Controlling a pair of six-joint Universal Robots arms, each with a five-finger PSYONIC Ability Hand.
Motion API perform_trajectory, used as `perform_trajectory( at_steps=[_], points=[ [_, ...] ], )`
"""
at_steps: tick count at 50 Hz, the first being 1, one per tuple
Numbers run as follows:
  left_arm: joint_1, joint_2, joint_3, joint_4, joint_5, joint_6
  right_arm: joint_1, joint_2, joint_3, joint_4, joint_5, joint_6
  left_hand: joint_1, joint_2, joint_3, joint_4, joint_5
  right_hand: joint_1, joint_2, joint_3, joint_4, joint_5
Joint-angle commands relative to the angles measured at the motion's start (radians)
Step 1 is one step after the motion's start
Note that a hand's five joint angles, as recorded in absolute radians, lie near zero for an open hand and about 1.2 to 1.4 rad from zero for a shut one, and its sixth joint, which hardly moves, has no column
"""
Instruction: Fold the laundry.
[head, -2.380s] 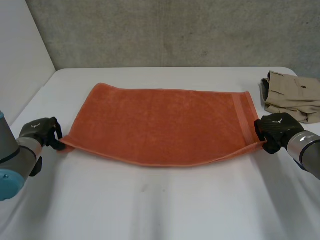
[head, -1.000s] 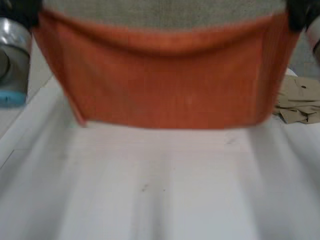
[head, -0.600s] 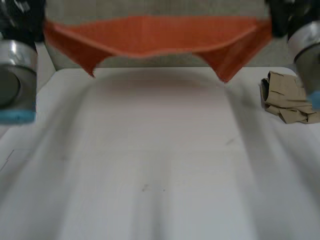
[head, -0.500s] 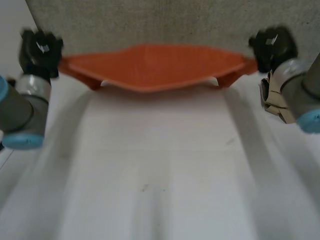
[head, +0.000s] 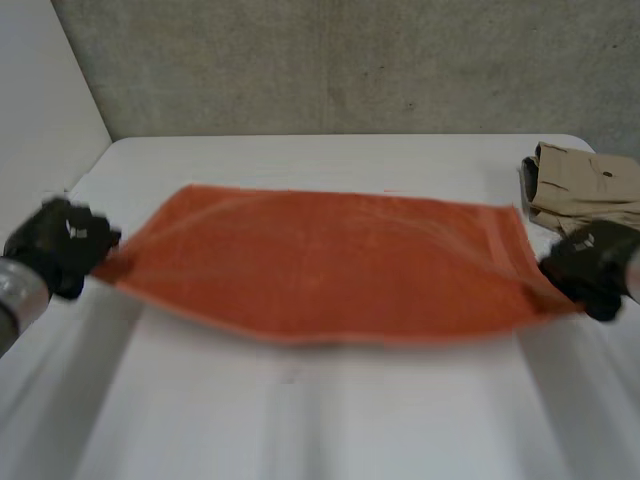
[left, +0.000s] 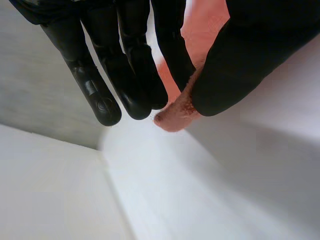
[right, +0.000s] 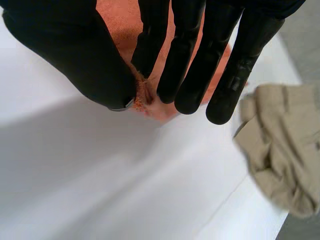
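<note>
An orange towel (head: 330, 265) is spread out across the middle of the white table (head: 330, 420), long side running left to right. My left hand (head: 58, 245) pinches the towel's near left corner (left: 175, 112) between thumb and fingers (left: 140, 90). At the opposite end, my right hand (head: 592, 265) pinches the near right corner (right: 150, 102) against its thumb. Both hands are well above the table, with the cloth taut between them.
A folded beige garment (head: 585, 190) lies at the table's far right edge, close behind my right hand; the right wrist view shows it (right: 280, 150) beside the fingertips. A grey wall (head: 350, 60) stands behind the table.
Both hands swung the towel up off the table, flipped it in the air, then brought it back down. It now is spread out again, its near edge still held up off the table, slightly nearer than before.
</note>
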Motion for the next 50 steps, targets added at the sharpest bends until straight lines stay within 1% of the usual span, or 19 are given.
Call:
perform_trajectory(
  at_steps=[1,4,8,9,12,13,16,17,20,21,25,29,33,38,41,47,48,49,50],
  points=[
    [0.007,0.027,-0.014,-0.292,0.032,0.107,-0.024,-0.052,0.086,0.047,-0.007,-0.099,0.238,0.196,0.201,0.195,0.254,0.399,0.225,0.213,0.205,0.225],
    [0.0,-0.002,-0.001,-0.227,0.031,0.107,-0.029,-0.04,0.088,0.015,-0.011,-0.085,0.238,0.196,0.201,0.195,0.254,0.399,0.225,0.213,0.205,0.225],
    [-0.019,-0.108,0.048,-0.101,0.024,0.095,-0.018,0.061,0.062,-0.095,-0.011,-0.029,0.238,0.196,0.201,0.195,0.254,0.399,0.225,0.213,0.205,0.225],
    [-0.038,-0.152,0.076,-0.058,0.023,0.081,-0.018,0.08,0.051,-0.115,-0.008,-0.018,0.238,0.196,0.201,0.195,0.254,0.399,0.225,0.213,0.205,0.225],
    [-0.068,-0.227,0.122,0.007,0.021,0.034,-0.013,0.13,0.002,-0.197,-0.001,0.036,0.238,0.196,0.201,0.195,0.254,0.399,0.225,0.213,0.205,0.225],
    [-0.082,-0.275,0.16,0.049,0.02,-0.002,-0.012,0.14,-0.009,-0.218,0.001,0.051,0.238,0.196,0.201,0.195,0.254,0.399,0.225,0.213,0.205,0.225],
    [-0.092,-0.347,0.222,0.115,0.011,-0.052,-0.006,0.186,-0.055,-0.316,0.015,0.106,0.238,0.196,0.201,0.195,0.254,0.399,0.225,0.213,0.205,0.225],
    [-0.095,-0.393,0.263,0.16,-0.006,-0.083,-0.006,0.199,-0.066,-0.342,0.021,0.111,0.238,0.196,0.201,0.195,0.254,0.399,0.225,0.213,0.205,0.225],
    [-0.102,-0.46,0.332,0.224,-0.049,-0.129,0.006,0.268,-0.109,-0.434,0.061,0.123,0.238,0.196,0.201,0.195,0.254,0.399,0.225,0.213,0.205,0.225],
    [-0.119,-0.502,0.373,0.266,-0.08,-0.149,0.013,0.284,-0.119,-0.454,0.07,0.123,0.238,0.196,0.201,0.195,0.254,0.399,0.225,0.213,0.205,0.225],
    [-0.168,-0.595,0.456,0.364,-0.129,-0.163,0.049,0.353,-0.182,-0.528,0.105,0.123,0.238,0.196,0.201,0.195,0.254,0.399,0.225,0.213,0.205,0.225],
    [-0.188,-0.677,0.511,0.462,-0.146,-0.158,0.063,0.437,-0.257,-0.591,0.125,0.123,0.238,0.196,0.201,0.195,0.254,0.399,0.225,0.213,0.205,0.225],
    [-0.202,-0.737,0.559,0.513,-0.166,-0.155,0.074,0.522,-0.346,-0.615,0.153,0.12,0.238,0.196,0.201,0.195,0.254,0.399,0.225,0.213,0.205,0.225],
    [-0.217,-0.793,0.625,0.522,-0.196,-0.154,0.094,0.624,-0.472,-0.622,0.177,0.12,0.238,0.196,0.201,0.195,0.254,0.399,0.225,0.213,0.205,0.225],
    [-0.219,-0.824,0.659,0.522,-0.213,-0.154,0.094,0.658,-0.521,-0.626,0.183,0.12,0.238,0.196,0.201,0.195,0.254,0.399,0.225,0.213,0.205,0.225],
    [-0.227,-0.832,0.656,0.527,-0.212,-0.149,0.097,0.706,-0.601,-0.631,0.187,0.125,0.238,0.196,0.201,0.195,0.254,0.399,0.225,0.213,0.205,0.225],
    [-0.231,-0.83,0.651,0.528,-0.213,-0.149,0.097,0.706,-0.607,-0.632,0.19,0.128,0.238,0.196,0.201,0.195,0.254,0.356,0.183,0.171,0.163,0.182],
    [-0.236,-0.827,0.648,0.53,-0.215,-0.149,0.097,0.706,-0.61,-0.632,0.193,0.133,0.099,0.057,0.062,0.055,0.114,0.12,-0.053,-0.065,-0.073,-0.054],
    [-0.24,-0.826,0.644,0.533,-0.216,-0.148,0.098,0.7,-0.613,-0.631,0.203,0.145,-0.246,-0.287,-0.282,-0.289,-0.23,-0.798,-0.971,-0.983,-0.991,-0.972]
  ],
)
